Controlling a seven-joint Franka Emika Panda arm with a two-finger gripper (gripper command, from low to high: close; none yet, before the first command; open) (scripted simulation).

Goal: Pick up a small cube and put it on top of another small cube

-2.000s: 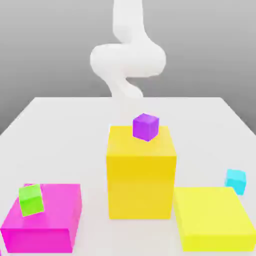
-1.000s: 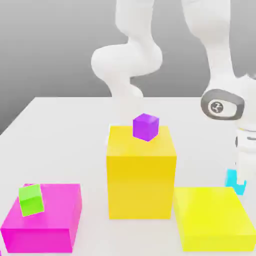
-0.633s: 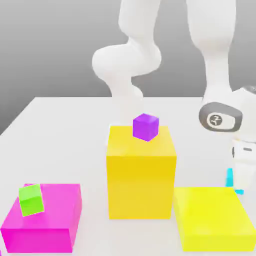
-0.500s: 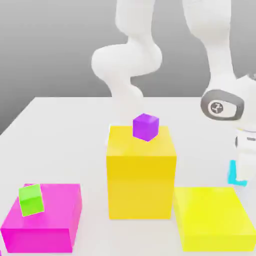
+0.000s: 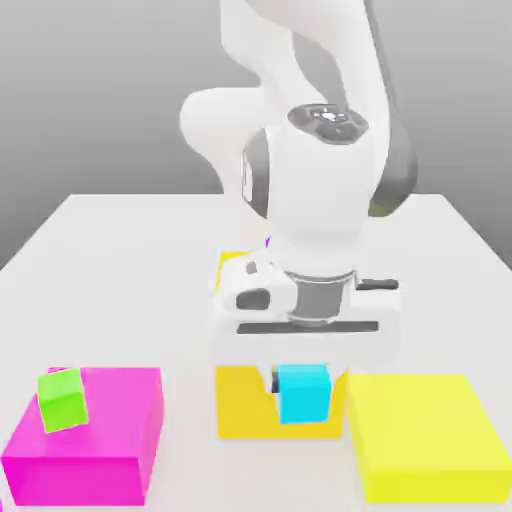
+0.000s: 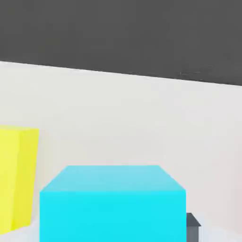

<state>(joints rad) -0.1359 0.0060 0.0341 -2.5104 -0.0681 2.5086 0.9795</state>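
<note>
No words, labels, brand marks, numbers or signs can be read anywhere: the coloured blocks, the small cubes, the white robot arm and the pale surface all have plain, unmarked faces in both the exterior view and the hand view.

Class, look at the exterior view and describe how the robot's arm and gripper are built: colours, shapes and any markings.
The arm is glossy white, made of rounded, bulbous segments with dark grey bands at the joints. A grey-ringed wrist collar sits above a flat, boxy white gripper with a dark slot along its front. No cables or markings are visible.
</note>
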